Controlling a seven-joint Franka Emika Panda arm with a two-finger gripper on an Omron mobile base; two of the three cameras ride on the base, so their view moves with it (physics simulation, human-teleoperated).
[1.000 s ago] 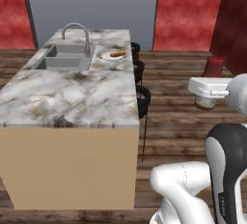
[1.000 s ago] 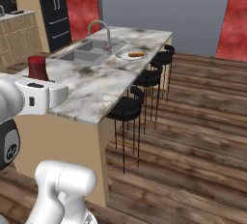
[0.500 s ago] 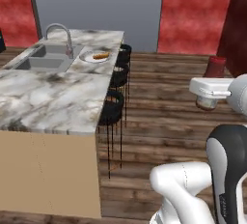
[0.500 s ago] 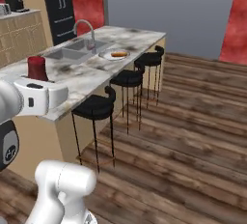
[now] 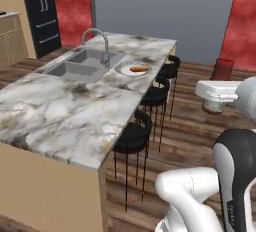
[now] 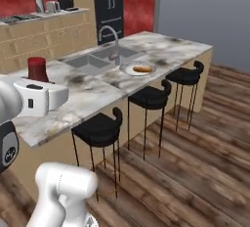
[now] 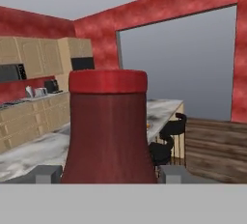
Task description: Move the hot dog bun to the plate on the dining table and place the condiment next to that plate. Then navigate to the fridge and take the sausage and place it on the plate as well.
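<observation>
My gripper point(image 7: 108, 172) is clamped on the condiment point(image 7: 108, 126): in the hand view the dark-red bottle stands upright between my 2 fingertips point(image 7: 47, 174), one on each side of its base. In the left base view the condiment point(image 5: 223, 69) rises above my white hand, which hangs over the wooden floor point(image 5: 192, 121), well apart from the dining table point(image 5: 60, 111) on its stool side. In the right base view the same bottle point(image 6: 37, 69) sits on top of my hand near the end of the table closest to me.

The plate point(image 5: 126, 70) lies on the dining table point(image 6: 166, 50) just beside the sink point(image 5: 82, 65), on the side toward the stools, near the arched tap point(image 5: 104, 43). The hot dog bun point(image 5: 139, 68) rests on the plate. In the right base view the bun point(image 6: 142, 69) lies across the plate point(image 6: 131, 71) too.

3 black stools point(image 6: 146, 99) line the table's long edge. The fridge point(image 6: 109, 3) stands beyond the table, against the back wall.
</observation>
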